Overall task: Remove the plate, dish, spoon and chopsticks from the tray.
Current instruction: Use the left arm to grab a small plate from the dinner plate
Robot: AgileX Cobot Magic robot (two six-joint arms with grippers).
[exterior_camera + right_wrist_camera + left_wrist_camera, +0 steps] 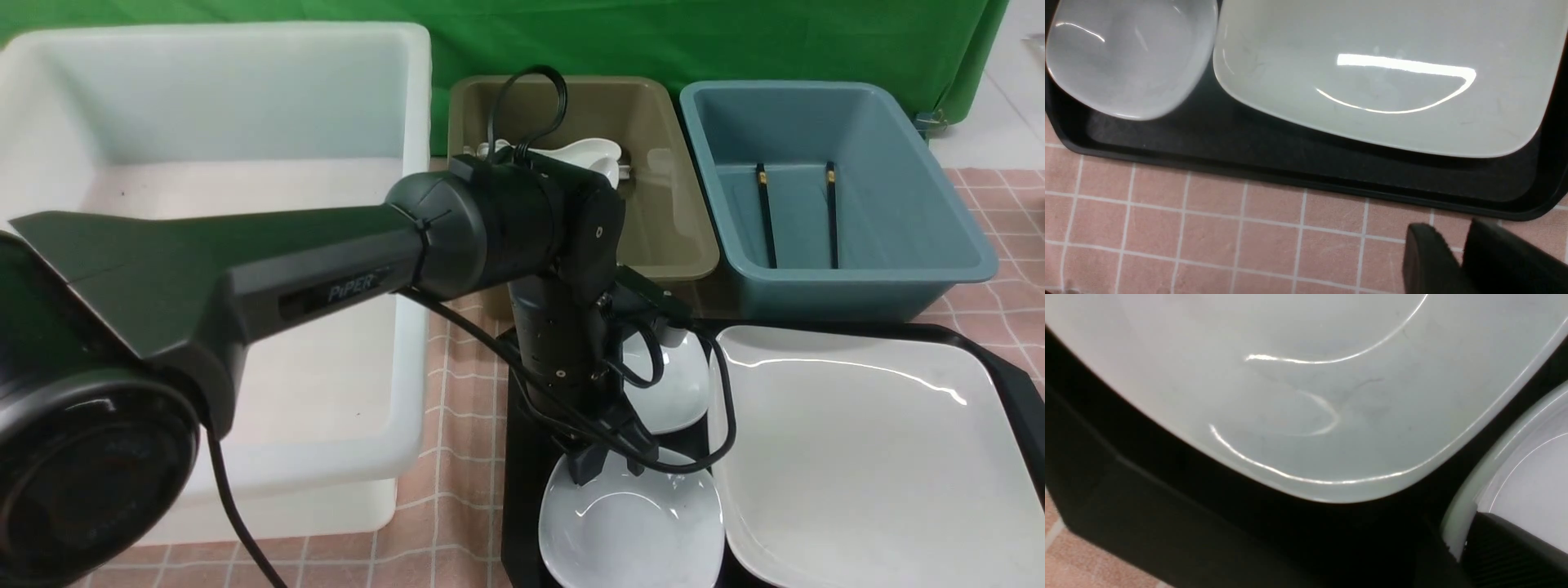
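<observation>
Closest to the lens: thick black base joint of left arm (90, 465), low in the left corner of the front view. Reaches to the right, then bends down at the wrist over the tray (522, 490). Ends in left claw (608, 467), with the tips at the far rim of near dish (629, 531). In the left wrist view, only one finger (1502, 551) seen, lying against a white dish rim; cannot tell if really pinching the rim or only touching.

Right claw (1453, 241) seen only in its own wrist view, above the pink checked tablecloth (1208, 228), just outside the tray's rim. Fingers close side by side, nothing visible between them; cannot tell if fully pressed together.

On the tray: near dish, far dish (682, 392) behind it and partly hidden by the wrist, and the big white plate (865, 457) to the right, just beside both. Both dishes and plate glossy, with bright reflections. Tray itself black, with raised rim, on the tablecloth.

Off the tray: chopsticks (766, 216) lying apart on the floor of blue tub (939, 163), gold bands at the far ends. White spoons (584, 151) in olive tub (661, 212), partly behind the arm. Large white tub (408, 122) on the left, under the forearm. Green cloth (735, 41) behind all tubs.
</observation>
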